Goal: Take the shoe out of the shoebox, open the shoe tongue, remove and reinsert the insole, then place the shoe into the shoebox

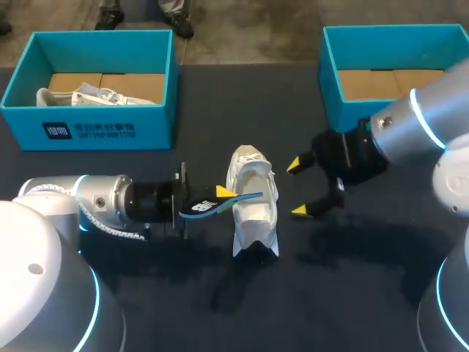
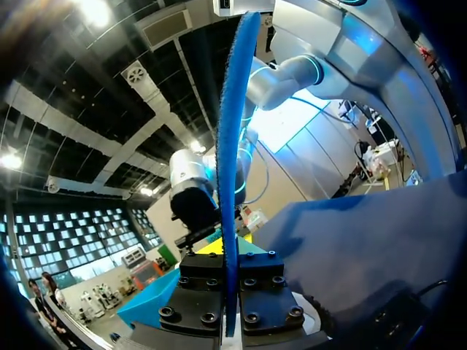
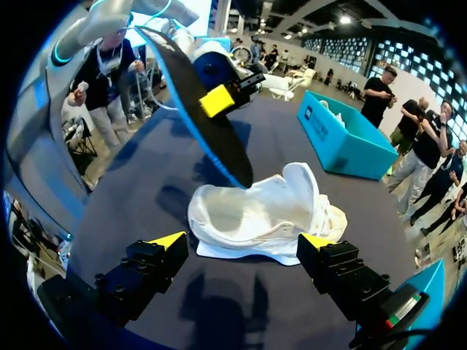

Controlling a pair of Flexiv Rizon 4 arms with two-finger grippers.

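A white shoe (image 1: pixel 253 209) lies mid-table, its opening facing up. My left gripper (image 1: pixel 220 195) is shut on a blue-edged black insole (image 1: pixel 220 204); the insole's free tip reaches over the shoe's opening. In the left wrist view the insole (image 2: pixel 232 160) stands edge-on between the closed jaws of the left gripper (image 2: pixel 230 281). My right gripper (image 1: pixel 296 188) hangs open just right of the shoe, holding nothing. In the right wrist view the shoe (image 3: pixel 263 211) lies ahead of the open right gripper (image 3: pixel 242 244), and the insole (image 3: pixel 201 109) slants down to the shoe's rim.
A teal shoebox (image 1: pixel 95 128) at the back left holds another white shoe (image 1: pixel 80 95). A second teal shoebox (image 1: pixel 330 81) at the back right shows only its cardboard floor. The tabletop (image 1: pixel 330 293) is dark cloth.
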